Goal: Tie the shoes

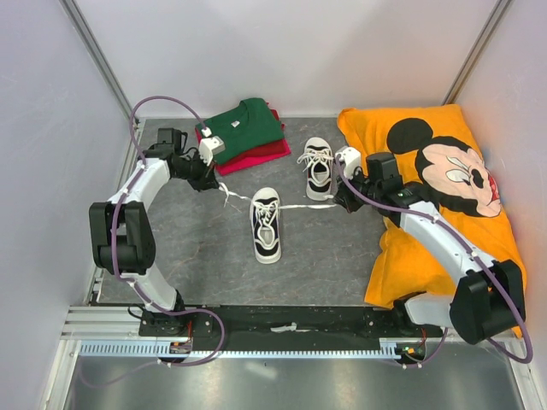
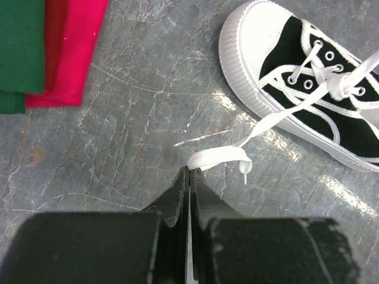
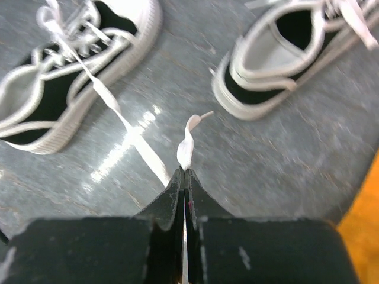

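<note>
Two small black sneakers with white toe caps lie on the grey table. The near shoe has its white laces pulled out to both sides. The far shoe lies beyond it, laces tied in a bow. My left gripper is shut on the left lace end, which runs taut to the near shoe. My right gripper is shut on the right lace end, which runs to the near shoe. The far shoe shows at the upper right of the right wrist view.
A folded green shirt lies on a red and pink one at the back left, also in the left wrist view. An orange Mickey Mouse cloth covers the right side under my right arm.
</note>
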Available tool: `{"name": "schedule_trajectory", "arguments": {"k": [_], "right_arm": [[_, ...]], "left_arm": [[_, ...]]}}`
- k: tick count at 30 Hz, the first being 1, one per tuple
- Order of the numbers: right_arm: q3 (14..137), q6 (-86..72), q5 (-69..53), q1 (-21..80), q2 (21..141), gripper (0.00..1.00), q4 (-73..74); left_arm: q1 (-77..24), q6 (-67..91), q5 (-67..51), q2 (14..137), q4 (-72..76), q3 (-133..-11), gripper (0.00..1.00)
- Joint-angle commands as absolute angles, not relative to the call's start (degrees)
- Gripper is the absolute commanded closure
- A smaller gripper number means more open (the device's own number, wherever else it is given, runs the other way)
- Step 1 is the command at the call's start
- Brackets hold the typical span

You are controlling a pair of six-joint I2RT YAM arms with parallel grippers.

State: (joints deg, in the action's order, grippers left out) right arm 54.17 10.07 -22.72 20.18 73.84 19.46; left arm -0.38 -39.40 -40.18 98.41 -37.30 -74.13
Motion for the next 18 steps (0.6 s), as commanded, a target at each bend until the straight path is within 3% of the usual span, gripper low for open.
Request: {"name": "schedule_trajectory", "arguments": {"k": [1,9,18], "right_arm": [[52.3,11.4,-17.5,17.7,70.3,1.0,22.1],[49.7,15.5,-16.6,15.5,67.7,1.0,24.2],[47.4,18.1,-13.9,15.6,71.5,1.0,23.9]], "left_arm": [[-0.1,-42.4,-37.6,95.7,-36.7,-75.1,0.98],[-0.1,-46.2,-34.9,90.7,-36.0,-71.2,0.98],[7.5,-50.3,-32.6,85.5,-36.5,-66.3,0.99]]}}
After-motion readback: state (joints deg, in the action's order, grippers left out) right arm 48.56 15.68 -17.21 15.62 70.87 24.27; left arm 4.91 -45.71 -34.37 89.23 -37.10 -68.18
